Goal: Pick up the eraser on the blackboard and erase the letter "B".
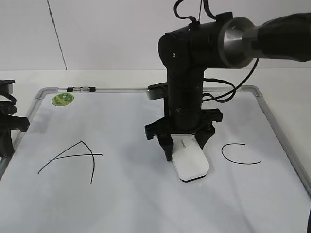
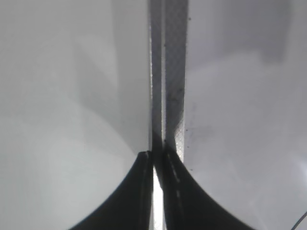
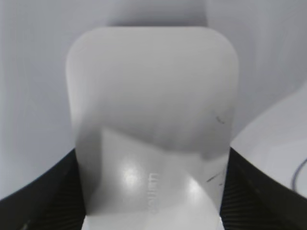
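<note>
The white eraser [image 1: 190,161] rests flat on the blackboard [image 1: 126,194], between the black "A" [image 1: 73,158] and the black "C" [image 1: 238,154]. My right gripper [image 1: 185,141] is shut on the eraser's far end, one finger on each long side. In the right wrist view the eraser [image 3: 152,120] fills the frame between my fingers [image 3: 152,211]. The letter "B" does not show; the spot between "A" and "C" is covered by the eraser and gripper. My left gripper [image 1: 7,131] sits at the board's left edge; its fingers [image 2: 154,165] are closed together above the grey frame [image 2: 170,72].
A round green sticker [image 1: 62,99] and a small black-and-silver clip [image 1: 81,89] sit at the board's top left. The grey frame's right side [image 1: 284,141] runs near the "C". A black cable [image 1: 228,92] hangs behind my right arm.
</note>
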